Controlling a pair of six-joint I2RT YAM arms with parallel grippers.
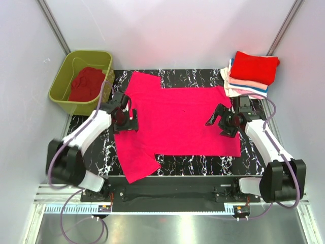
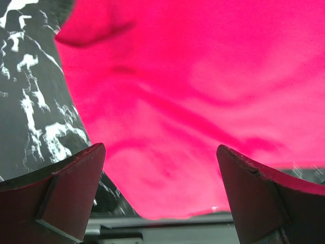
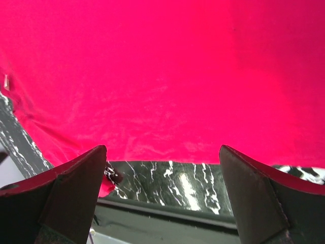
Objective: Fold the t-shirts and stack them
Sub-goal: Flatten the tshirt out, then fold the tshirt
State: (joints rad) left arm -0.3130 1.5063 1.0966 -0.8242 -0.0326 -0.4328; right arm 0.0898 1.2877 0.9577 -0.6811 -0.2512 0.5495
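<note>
Left arm bent at the elbow, forearm angling in from the table's left side. Left gripper [image 1: 125,118] sits low over the collar end of the magenta t-shirt [image 1: 183,119], jaws spread wide, nothing between them. Right arm mirrors it from the right side. Right gripper [image 1: 219,124] is over the opposite end of the shirt, jaws likewise wide apart and empty. Whether either touches the cloth, cannot tell

Magenta t-shirt lies spread flat across the middle of the table [image 1: 172,165], one short sleeve toward the far side, the other toward the near edge. Cloth soft and matte, with shallow wrinkles. Table black, glossy, white-veined like marble. Gripper fingers [image 2: 66,188] dark and wedge-shaped. Folded stack [image 1: 244,86] at the far right corner, red t-shirt [image 1: 255,67] on top, pale layers beneath. Olive-green plastic tub [image 1: 61,86] at far left holds crumpled red cloth [image 1: 86,84]
</note>
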